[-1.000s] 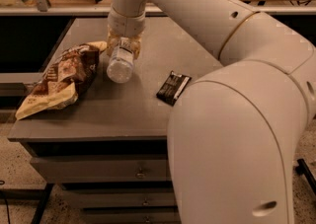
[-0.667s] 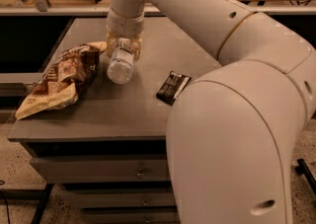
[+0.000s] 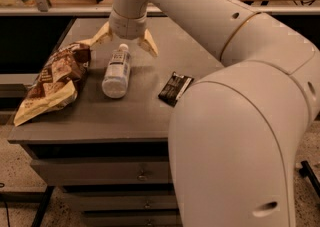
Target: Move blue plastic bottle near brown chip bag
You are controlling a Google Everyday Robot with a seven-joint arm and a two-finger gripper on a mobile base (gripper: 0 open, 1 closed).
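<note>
The blue plastic bottle (image 3: 117, 71) lies on its side on the grey table (image 3: 125, 116), white cap pointing away from me. The brown chip bag (image 3: 52, 80) lies just left of it, crinkled, brown and cream-yellow, with a small gap between them. My gripper (image 3: 124, 41) hangs just above and behind the bottle's cap end, open, its two cream fingers (image 3: 148, 44) spread wide to either side. It holds nothing.
A small dark flat snack bar wrapper (image 3: 175, 88) lies on the table right of the bottle. My large white arm (image 3: 240, 121) fills the right foreground. Drawers (image 3: 100, 171) sit under the tabletop. Shelving and a rail run behind the table.
The gripper was shut around the bottle earlier. It has now opened, and the bottle rests free on the table beside the chip bag.
</note>
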